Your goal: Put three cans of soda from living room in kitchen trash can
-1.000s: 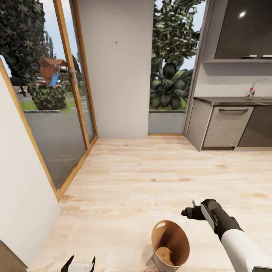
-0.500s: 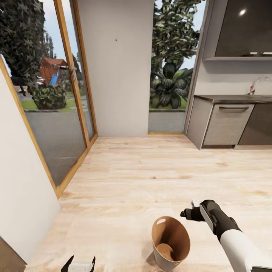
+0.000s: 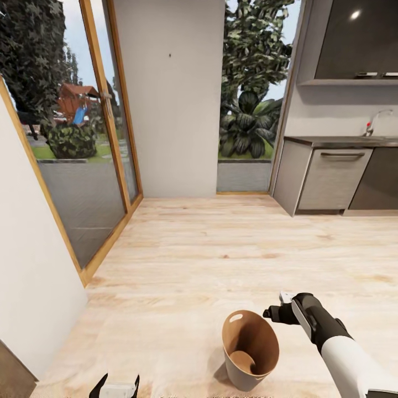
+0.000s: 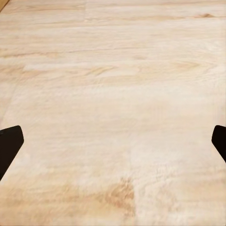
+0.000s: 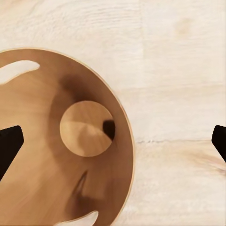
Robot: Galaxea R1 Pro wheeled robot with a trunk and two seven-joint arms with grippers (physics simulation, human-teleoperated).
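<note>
Head view first: the tash can (image 3: 250,350) stands upright on the pale wood floor (image 3: 221,249) of the kitchen, and I can't spot any soda cans in it, just the bare copper bottom. The right hand (image 3: 275,313) hangs just beside the rim, on its far right side. Biggest risk, I'd guess: that arm dips or swings across and clips the rim, and a light bin like this tips or skids away. The left hand (image 3: 115,383) peeks in at the bottom edge, fingers apart.

Left wrist view: left hand wide apart, nothing between the fingers, only floor boards beyond.

Right wrist view: right hand spread wide too, holding nothing. It looks partly down into the bin, whose round base sits off to one side, so anything dropped from here could miss the bin.
</note>
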